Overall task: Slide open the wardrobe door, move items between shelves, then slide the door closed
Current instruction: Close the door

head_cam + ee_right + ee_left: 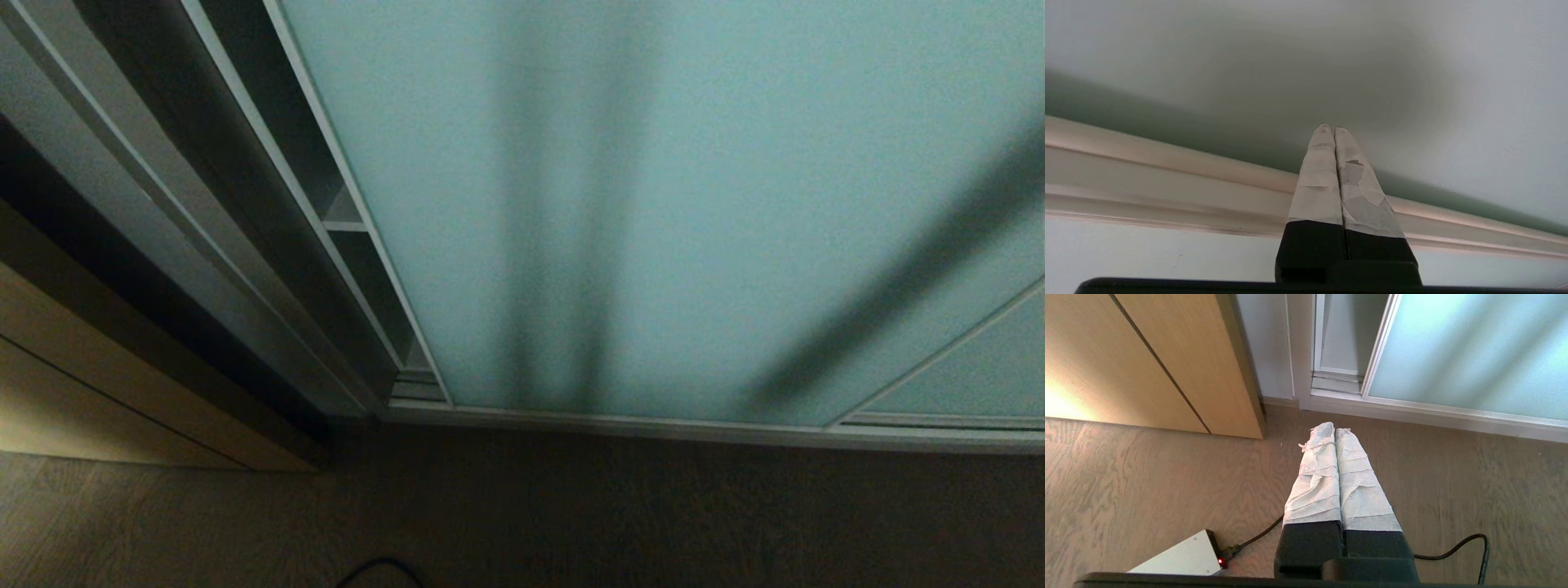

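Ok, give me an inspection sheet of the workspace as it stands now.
Surface: wood-look floor, bare where seen.
Job's things: sliding door covers most of the opening, narrow gap at its left edge; one shelf shows in the gap; no bags seen.
Clutter: grey box with a red light on the floor.
Hands: left hand shut, empty, low over the floor; right hand shut, empty, close to frosted glass by a frame rail.
Cables: black cable on the floor.
Surroundings: beige wood panel left of the wardrobe.

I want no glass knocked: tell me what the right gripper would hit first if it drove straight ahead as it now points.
Most likely the sliding wardrobe door: the shut right gripper points at its frosted glass just past a frame rail; the gap is unclear.
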{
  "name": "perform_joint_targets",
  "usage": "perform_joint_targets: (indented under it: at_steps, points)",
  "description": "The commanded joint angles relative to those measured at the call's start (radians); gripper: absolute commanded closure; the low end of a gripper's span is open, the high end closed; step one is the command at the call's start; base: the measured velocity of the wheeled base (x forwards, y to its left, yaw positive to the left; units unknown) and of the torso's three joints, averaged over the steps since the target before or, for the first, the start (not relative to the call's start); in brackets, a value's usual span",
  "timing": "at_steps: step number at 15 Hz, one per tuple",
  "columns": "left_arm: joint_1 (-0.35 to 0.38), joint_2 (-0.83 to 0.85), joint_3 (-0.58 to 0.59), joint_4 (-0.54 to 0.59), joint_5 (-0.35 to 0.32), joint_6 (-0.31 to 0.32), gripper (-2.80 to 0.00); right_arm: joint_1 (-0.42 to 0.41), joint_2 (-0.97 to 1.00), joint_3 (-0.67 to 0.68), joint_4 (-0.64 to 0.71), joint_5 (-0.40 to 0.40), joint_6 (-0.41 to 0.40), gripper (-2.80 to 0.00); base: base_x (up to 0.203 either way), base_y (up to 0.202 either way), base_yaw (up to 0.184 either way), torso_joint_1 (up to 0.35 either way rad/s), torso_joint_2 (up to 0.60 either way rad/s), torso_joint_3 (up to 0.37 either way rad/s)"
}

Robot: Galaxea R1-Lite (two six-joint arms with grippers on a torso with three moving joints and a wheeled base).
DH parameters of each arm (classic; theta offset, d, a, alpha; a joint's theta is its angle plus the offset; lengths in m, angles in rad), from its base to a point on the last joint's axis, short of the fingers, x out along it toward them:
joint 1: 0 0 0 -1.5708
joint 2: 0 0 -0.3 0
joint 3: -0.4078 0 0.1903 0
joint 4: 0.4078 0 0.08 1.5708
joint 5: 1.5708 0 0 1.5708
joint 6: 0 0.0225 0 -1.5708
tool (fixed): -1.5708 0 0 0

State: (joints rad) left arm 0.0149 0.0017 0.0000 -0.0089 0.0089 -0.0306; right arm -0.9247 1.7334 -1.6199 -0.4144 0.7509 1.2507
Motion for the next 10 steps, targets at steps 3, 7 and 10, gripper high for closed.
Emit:
perform_joint_targets:
  at_steps: [3,7,10]
  points:
    - [0.0,0.001,0.002,0.0,0.0,0.0,0.0,0.014,-0.008,0.002,-0.003,0.005,0.009,0.0,0.0,0.0,0.0,0.0,0.0,0.0]
    - [0.0,0.0,0.002,0.0,0.0,0.0,0.0,0.037,-0.036,0.038,-0.005,0.005,0.004,0.0,0.0,0.0,0.0,0.0,0.0,0.0]
    - [0.0,0.0,0.002,0.0,0.0,0.0,0.0,0.06,-0.062,0.067,-0.005,0.005,-0.001,0.0,0.0,0.0,0.0,0.0,0.0,0.0]
